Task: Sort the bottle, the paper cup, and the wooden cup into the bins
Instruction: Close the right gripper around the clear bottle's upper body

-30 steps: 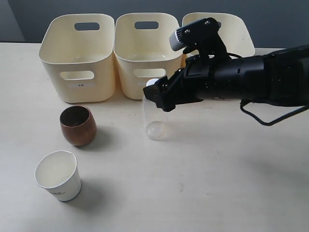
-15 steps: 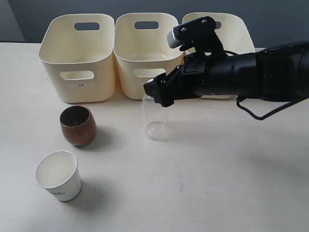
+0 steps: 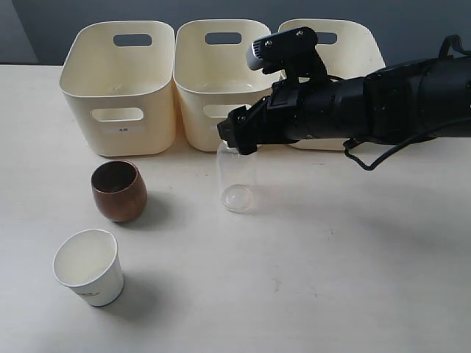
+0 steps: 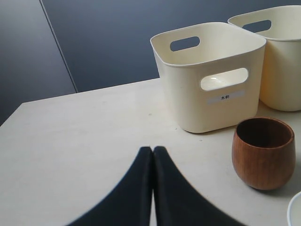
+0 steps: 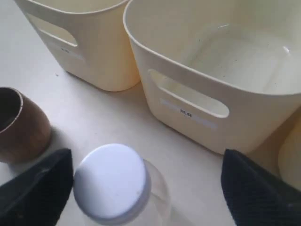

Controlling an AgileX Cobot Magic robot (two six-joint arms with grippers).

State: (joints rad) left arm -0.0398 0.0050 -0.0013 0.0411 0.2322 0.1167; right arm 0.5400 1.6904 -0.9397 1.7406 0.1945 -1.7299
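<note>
Right wrist view shows the right pincer [image 5: 141, 188] spread wide, fingers on either side of the cap of the clear plastic bottle [image 5: 117, 188], apparently positioned to grasp it. The bottle stands mid-surface before the middle bin [image 3: 221, 77]. The left pincer [image 4: 153, 155] sits closed.

Clear bottle [image 3: 237, 184] upright at center; brown wooden cup [image 3: 118, 191] center-left; white paper cup [image 3: 89, 267] lower left; three cream bins [image 3: 118, 88] along top.

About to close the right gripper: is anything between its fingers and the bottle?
Nothing visible. In the right wrist view the right gripper is open, with fingers on either side of the bottle and only clear gaps between.
</note>
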